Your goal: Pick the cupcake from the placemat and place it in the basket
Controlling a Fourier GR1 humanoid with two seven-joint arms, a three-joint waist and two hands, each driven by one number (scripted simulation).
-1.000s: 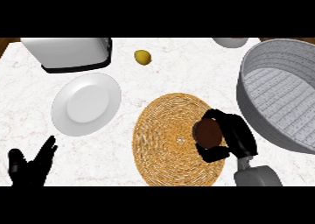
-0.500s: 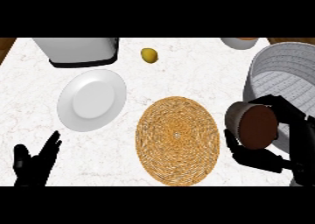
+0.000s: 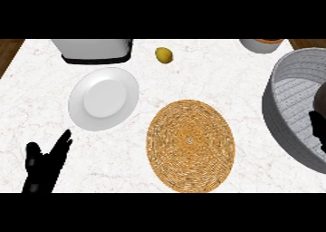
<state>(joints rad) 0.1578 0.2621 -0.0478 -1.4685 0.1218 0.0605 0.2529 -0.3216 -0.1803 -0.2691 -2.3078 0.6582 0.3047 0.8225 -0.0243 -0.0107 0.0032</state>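
Observation:
The brown cupcake [image 3: 325, 97] shows at the view's right edge, inside the outline of the grey woven basket [image 3: 283, 108]. My right hand [image 3: 321, 131] is curled round it from below, mostly cut off by the edge. Whether the cupcake touches the basket's floor I cannot tell. The round straw placemat [image 3: 190, 145] lies bare at the counter's middle. My left hand [image 3: 44, 164] rests open at the lower left, fingers up.
A white plate [image 3: 103, 99] lies left of the placemat. A white appliance [image 3: 93, 50] stands at the back left, a yellow lemon [image 3: 164, 55] beside it, and a small bowl [image 3: 262, 45] at the back right. Wooden floor shows past the counter's left edge.
My right hand has lifted the cupcake off the placemat and carried it right, over the basket's rim into the basket. The view has shifted slightly left. The left hand has stayed still.

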